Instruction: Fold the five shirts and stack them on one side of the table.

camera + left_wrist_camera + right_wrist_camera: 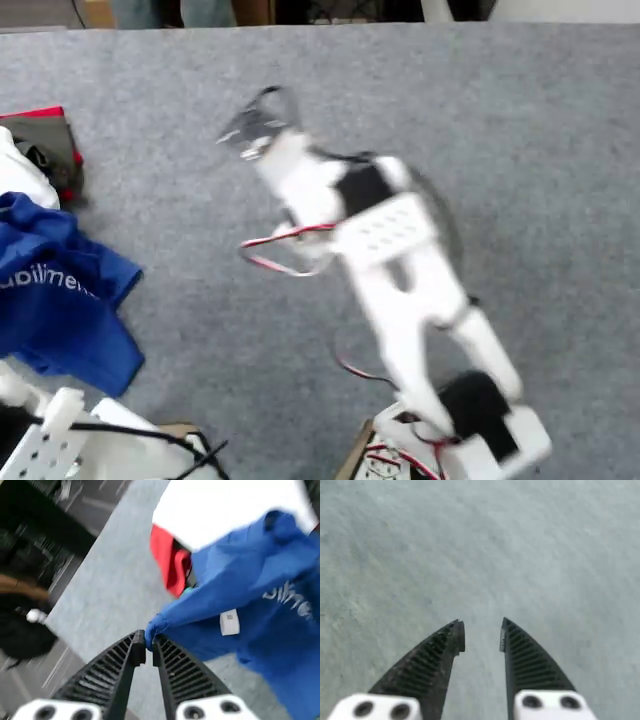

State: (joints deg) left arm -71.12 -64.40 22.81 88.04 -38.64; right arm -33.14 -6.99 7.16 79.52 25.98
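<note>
The blue shirt (240, 600) lies crumpled beside the red shirt (167, 565), a corner pinched by the left hand (148, 647); the right hand (482, 635) gapes open. Limp and light, the shirt likely wants a second grip along its hem.

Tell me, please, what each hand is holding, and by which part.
The left hand pinches the blue shirt by a bunched tip of its edge. The right hand is open above the table, holding nothing.

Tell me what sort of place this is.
Probably a robotics lab or workshop bench: a table covered in grey fabric, a white robot arm with exposed wires mounted at its edge, and a blue shirt among others heaped at one side.
</note>
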